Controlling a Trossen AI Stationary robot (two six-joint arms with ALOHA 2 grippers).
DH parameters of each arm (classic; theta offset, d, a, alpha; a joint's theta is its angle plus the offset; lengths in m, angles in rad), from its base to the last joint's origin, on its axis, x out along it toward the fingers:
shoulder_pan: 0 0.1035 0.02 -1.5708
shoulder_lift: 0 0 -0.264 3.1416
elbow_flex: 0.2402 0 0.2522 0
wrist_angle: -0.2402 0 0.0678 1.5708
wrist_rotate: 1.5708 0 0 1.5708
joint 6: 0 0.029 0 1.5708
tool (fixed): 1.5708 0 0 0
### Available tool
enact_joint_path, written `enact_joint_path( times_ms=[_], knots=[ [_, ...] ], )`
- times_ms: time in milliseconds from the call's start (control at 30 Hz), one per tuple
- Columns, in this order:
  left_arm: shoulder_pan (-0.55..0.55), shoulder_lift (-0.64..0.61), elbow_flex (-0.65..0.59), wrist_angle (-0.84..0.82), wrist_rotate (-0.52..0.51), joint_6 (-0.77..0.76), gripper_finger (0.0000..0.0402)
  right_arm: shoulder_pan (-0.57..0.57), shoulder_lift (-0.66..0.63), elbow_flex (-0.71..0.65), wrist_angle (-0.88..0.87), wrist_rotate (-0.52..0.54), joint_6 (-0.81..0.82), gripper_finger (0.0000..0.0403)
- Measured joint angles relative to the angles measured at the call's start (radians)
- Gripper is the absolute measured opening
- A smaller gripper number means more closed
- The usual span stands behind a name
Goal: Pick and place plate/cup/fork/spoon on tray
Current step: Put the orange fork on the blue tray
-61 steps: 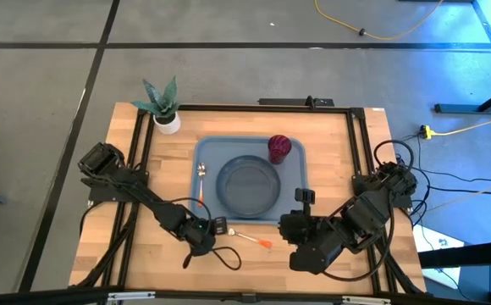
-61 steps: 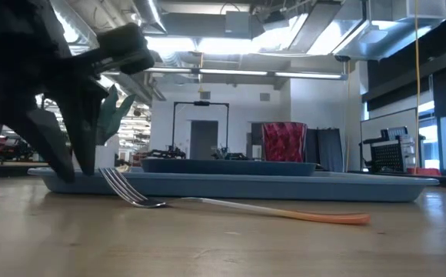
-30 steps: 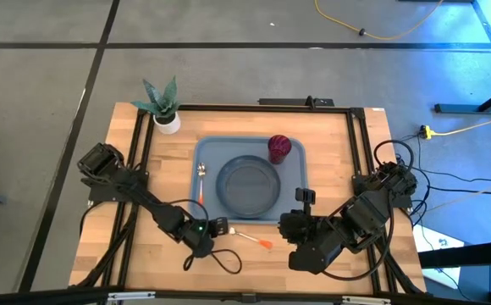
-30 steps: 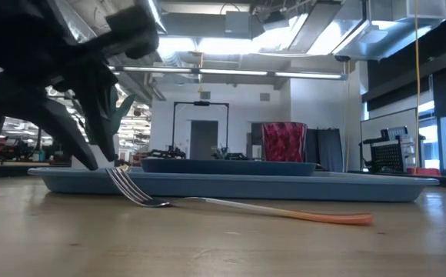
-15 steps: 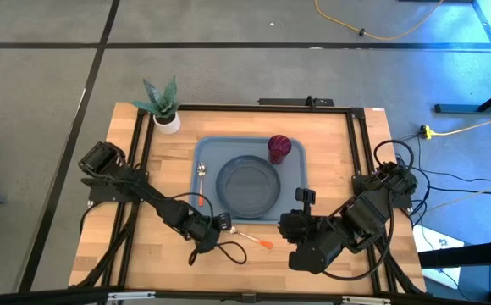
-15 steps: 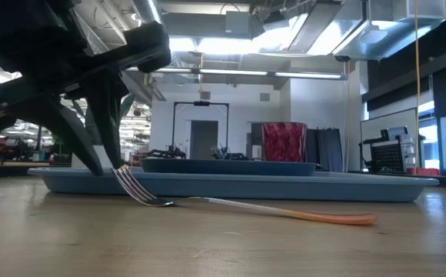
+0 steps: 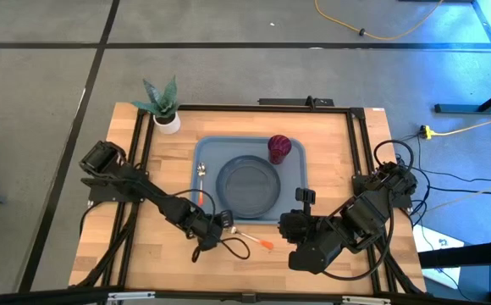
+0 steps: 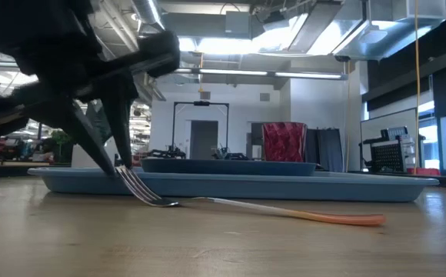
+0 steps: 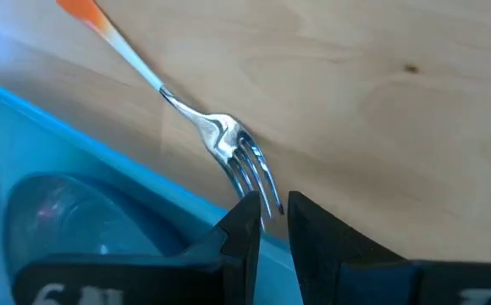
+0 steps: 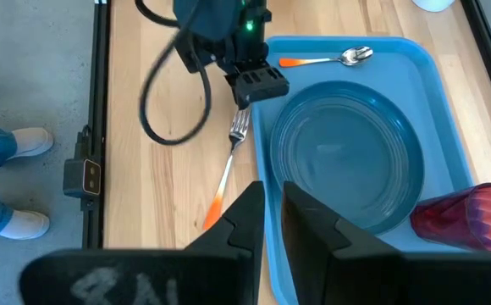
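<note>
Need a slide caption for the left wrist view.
Left claw hovers at the tines of the fork on the table, beside the tray.

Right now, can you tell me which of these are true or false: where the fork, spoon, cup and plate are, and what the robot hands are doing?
1. The fork lies on the wooden table, outside the tray. True.
2. The spoon is on the table too. False: it lies in the tray beside the plate.
3. The cup stands in the tray. True.
4. The left gripper is at the fork's orange handle. False: it is at the tines.
5. The right gripper holds the plate. False: it holds nothing.
</note>
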Motion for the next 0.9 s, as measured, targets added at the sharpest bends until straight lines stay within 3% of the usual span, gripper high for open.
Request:
enact_joint_path(
  times_ms=[500, 733, 900],
  knots=[
    [0.009, 0.036, -0.001, 0.017, -0.006, 0.022, 0.0053, 0.000, 0.000, 0.000, 0.000, 0.025, 0.000, 0.0045],
    [0.009, 0.033, 0.000, 0.018, -0.027, 0.011, 0.0007, 0.000, 0.000, 0.000, 0.000, 0.051, 0.000, 0.0045],
    [0.000, 0.030, 0.001, 0.013, -0.046, 0.012, 0.0003, -0.001, 0.000, 0.000, 0.000, 0.054, 0.001, 0.0045]
  ],
)
